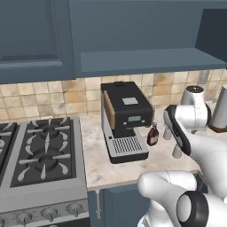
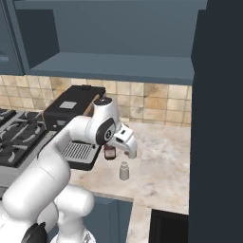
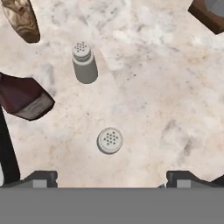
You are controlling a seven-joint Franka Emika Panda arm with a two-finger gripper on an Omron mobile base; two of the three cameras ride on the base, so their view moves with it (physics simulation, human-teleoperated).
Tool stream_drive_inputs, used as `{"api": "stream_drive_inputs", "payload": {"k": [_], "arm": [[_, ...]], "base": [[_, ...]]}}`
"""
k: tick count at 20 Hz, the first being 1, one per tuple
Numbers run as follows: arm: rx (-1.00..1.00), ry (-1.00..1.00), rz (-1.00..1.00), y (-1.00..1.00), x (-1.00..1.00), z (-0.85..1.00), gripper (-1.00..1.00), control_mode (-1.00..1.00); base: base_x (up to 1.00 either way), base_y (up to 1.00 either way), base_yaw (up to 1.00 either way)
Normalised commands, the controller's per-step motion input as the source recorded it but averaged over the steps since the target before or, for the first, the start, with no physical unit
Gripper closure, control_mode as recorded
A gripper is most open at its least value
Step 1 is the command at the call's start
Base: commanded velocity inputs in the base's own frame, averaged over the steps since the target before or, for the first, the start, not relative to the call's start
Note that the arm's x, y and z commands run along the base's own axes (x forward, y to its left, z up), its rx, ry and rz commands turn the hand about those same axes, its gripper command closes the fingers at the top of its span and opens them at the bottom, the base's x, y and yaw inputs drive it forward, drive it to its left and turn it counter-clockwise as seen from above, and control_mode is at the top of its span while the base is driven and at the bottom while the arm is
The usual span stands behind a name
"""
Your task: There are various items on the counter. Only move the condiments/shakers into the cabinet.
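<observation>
The two-finger pincer (image 3: 111, 177) hangs wide open and empty above the beige marbled tabletop (image 3: 166, 87); a small pale grey-white cylindrical shaker (image 3: 110, 140) stands upright almost straight beneath it, seen lid-on (long axis vertical), between the finger lines; a second shaker (image 3: 84, 63) stands farther off.

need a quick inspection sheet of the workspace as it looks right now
surface: beige marbled stone counter, bare around the things.
job's things: two small pale grey shakers and a dark brown-red bottle, all upright on the counter; dark blue-grey wall cabinet with an open, bare shelf.
clutter: black-and-silver coffee machine; tall grey cylinder with brown base.
hand: open, holding nothing, above the nearer shaker.
cables: nothing seen.
surroundings: grey stove with black grates; tan tiled backsplash.
</observation>
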Motion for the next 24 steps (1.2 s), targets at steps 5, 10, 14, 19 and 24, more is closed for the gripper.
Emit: {"api": "stream_drive_inputs", "payload": {"k": [5, 10, 14, 19, 24], "arm": [[-0.01, -0.02, 0.00, -0.03, 0.00, -0.43, -1.00, -1.00], [0.00, -0.01, 0.00, -0.18, 0.00, -0.31, -1.00, -1.00], [0.00, 0.00, 0.00, -0.24, 0.00, -0.36, -1.00, -1.00], [0.00, 0.00, 0.00, -0.03, 0.00, -0.17, -1.00, -1.00], [0.00, 0.00, 0.00, 0.00, 0.00, -0.12, -1.00, -1.00]], "base": [[0.00, 0.00, 0.00], [0.00, 0.00, 0.00], [0.00, 0.00, 0.00], [0.00, 0.00, 0.00], [0.00, 0.00, 0.00]]}}
